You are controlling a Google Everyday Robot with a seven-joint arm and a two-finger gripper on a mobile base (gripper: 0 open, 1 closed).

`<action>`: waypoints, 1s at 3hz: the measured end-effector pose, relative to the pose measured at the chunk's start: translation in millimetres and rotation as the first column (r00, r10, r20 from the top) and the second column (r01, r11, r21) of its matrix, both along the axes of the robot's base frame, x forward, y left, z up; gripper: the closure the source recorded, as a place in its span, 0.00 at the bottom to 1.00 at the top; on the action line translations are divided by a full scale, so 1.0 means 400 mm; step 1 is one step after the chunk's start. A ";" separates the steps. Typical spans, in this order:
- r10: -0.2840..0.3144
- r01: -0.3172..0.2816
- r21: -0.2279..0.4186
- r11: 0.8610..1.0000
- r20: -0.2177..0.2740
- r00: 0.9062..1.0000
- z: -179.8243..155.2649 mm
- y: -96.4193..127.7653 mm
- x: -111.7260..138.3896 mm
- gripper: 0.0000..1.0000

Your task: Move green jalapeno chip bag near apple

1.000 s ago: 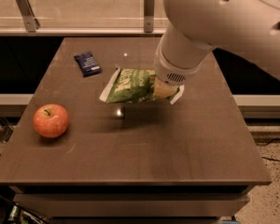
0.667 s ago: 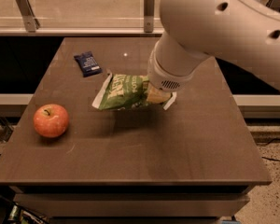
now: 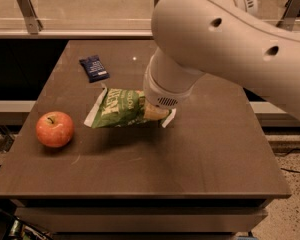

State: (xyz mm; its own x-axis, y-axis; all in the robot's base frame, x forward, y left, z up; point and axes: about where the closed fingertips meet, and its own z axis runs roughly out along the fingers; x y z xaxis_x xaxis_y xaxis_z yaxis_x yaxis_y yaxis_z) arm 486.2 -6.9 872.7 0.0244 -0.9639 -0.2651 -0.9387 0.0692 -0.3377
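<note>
Camera view — this carry wants a low, level sweep from the gripper [image 3: 157, 113] toward the apple [image 3: 55, 129], stopping just short so the fruit isn't nudged and rolled. The gripper sits under the thick white wrist, closed on one end of the green jalapeno chip bag [image 3: 117, 108]. The bag juts out toward the apple, clear of the table [image 3: 200, 154] — its shadow lies beneath. A small dark-blue packet [image 3: 94, 67] lies beyond the bag.
</note>
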 end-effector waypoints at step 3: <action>0.013 -0.013 0.020 1.000 -0.038 0.999 -0.038 0.075 -0.031 0.83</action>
